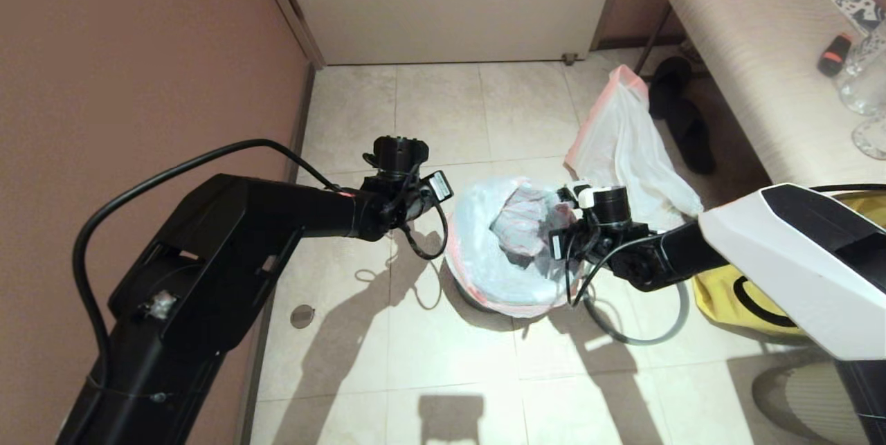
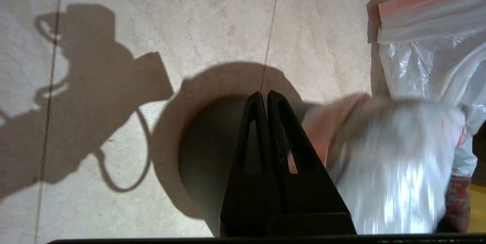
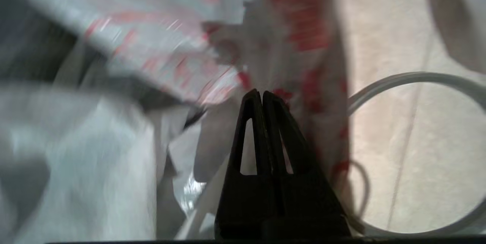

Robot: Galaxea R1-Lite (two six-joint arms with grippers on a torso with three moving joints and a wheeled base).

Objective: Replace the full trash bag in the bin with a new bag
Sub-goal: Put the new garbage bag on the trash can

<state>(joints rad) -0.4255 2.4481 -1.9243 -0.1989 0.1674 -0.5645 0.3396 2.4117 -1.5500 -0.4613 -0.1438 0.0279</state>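
Note:
The bin [image 2: 205, 160] stands on the tiled floor, its mouth covered by the full trash bag [image 1: 484, 272], white with red characters [image 3: 303, 27] and crumpled inside. Beyond it, the new bag [image 1: 623, 147], white with a pink-red rim, sits on the floor. The grey hoop [image 1: 637, 342] lies on the tiles beside the bin. My left gripper [image 2: 264, 94] is shut with nothing between its fingers, just outside the bin's left wall. Over the bin's right edge, my right gripper [image 3: 262, 93] is shut, its tips against the printed plastic; I cannot tell whether it pinches any.
A padded bench [image 1: 747, 50] runs along the right, with black slippers [image 1: 682, 126] under its near edge. A yellow bag [image 1: 727, 300] lies under my right arm. The brown wall is close on the left, and a door closes the back.

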